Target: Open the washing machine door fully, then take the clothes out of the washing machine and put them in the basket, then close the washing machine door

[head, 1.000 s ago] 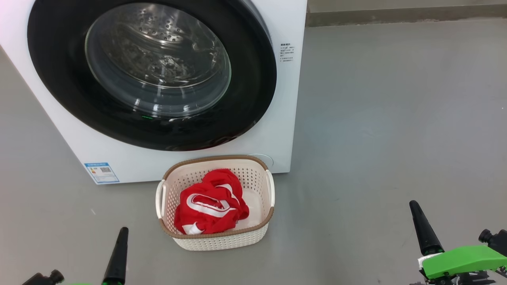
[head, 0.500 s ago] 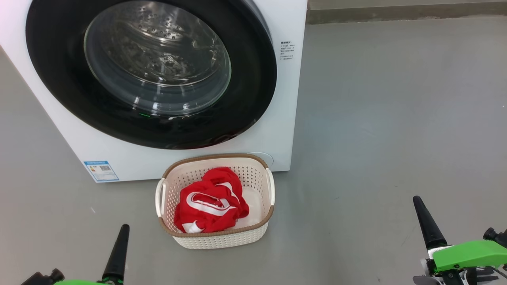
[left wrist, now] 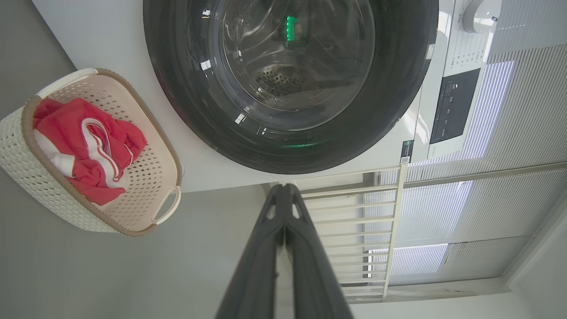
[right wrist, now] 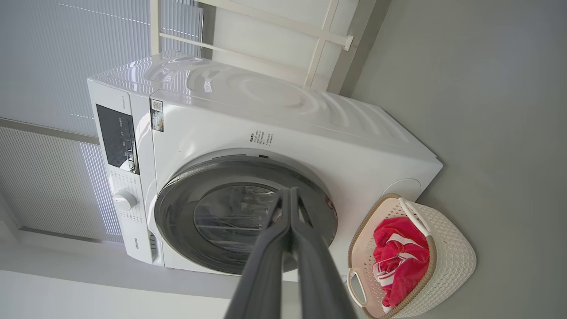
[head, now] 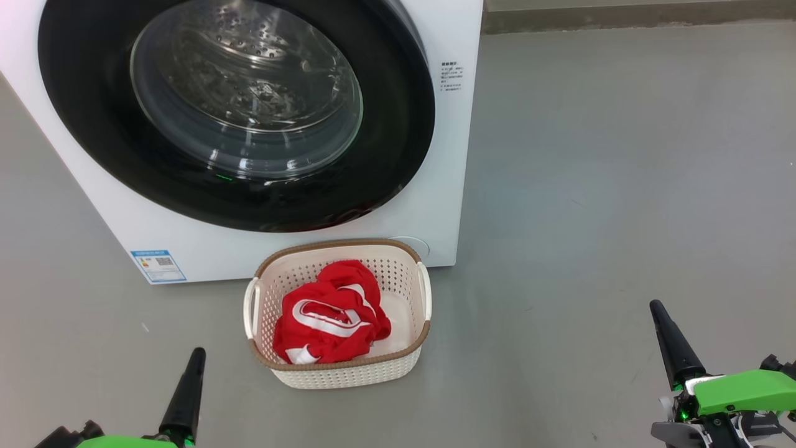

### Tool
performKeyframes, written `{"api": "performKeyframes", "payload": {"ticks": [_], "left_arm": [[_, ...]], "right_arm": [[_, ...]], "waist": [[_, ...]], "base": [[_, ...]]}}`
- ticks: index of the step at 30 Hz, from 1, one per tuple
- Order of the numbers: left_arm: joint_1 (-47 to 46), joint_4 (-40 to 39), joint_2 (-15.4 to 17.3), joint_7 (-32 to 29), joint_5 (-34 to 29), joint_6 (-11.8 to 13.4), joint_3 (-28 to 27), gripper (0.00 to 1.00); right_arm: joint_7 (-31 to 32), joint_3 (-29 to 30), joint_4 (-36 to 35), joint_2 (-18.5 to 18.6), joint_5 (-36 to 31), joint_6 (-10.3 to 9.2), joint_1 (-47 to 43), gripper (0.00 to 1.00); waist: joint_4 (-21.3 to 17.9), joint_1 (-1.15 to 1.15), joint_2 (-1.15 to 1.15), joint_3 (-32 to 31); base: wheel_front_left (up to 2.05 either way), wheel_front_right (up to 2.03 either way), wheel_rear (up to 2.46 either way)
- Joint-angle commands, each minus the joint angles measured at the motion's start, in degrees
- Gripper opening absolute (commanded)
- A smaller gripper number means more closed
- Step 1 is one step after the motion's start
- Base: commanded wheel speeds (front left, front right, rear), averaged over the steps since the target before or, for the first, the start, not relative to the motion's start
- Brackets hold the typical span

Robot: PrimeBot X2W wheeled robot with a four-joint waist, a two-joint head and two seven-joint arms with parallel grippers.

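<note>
A white washing machine (head: pixel 186 242) stood on a grey floor (head: pixel 622 186). Its round, black-rimmed door (head: pixel 398 124) lay flat against the front and seemed shut, though the latch could not be made out. Just in front of the machine sat a cream basket (head: pixel 348 373) with a brown rim, holding crumpled red clothes (head: pixel 329 320) with white stripes. The left gripper (head: pixel 198 354) hung low at the left, its two dark fingers pressed together on nothing, near the basket but apart from it. The right gripper (head: pixel 655 306), likewise clenched and empty, hung low at the far right, well apart from basket and machine.
</note>
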State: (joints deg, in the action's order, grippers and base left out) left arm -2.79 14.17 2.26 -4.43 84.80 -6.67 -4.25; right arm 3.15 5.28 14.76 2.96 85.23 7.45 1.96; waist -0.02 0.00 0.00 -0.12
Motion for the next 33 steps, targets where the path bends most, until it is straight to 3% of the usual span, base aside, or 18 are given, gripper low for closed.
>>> {"api": "performKeyframes", "payload": {"ticks": [1,10,33], "left_arm": [[-2.6,-0.8,0.6,-0.6,2.0,-0.7,-2.0,0.00],[-3.4,-0.1,0.6,-2.0,7.3,-0.8,-2.3,0.00],[-3.4,-0.1,0.6,-2.1,7.4,-0.8,-2.3,0.00]], "right_arm": [[0.7,-0.6,-1.3,0.8,2.1,0.04,3.2,0.00],[2.2,-0.1,-0.8,0.9,7.9,0.03,4.1,0.00],[2.5,0.3,-0.8,0.6,7.8,0.03,4.1,0.00]], "waist": [[0.0,0.00,0.00,0.0],[0.0,0.00,0.00,0.3],[0.0,0.00,0.00,0.3]], "base": [[0.00,0.00,0.00],[0.00,0.00,0.00],[0.00,0.00,0.00]]}}
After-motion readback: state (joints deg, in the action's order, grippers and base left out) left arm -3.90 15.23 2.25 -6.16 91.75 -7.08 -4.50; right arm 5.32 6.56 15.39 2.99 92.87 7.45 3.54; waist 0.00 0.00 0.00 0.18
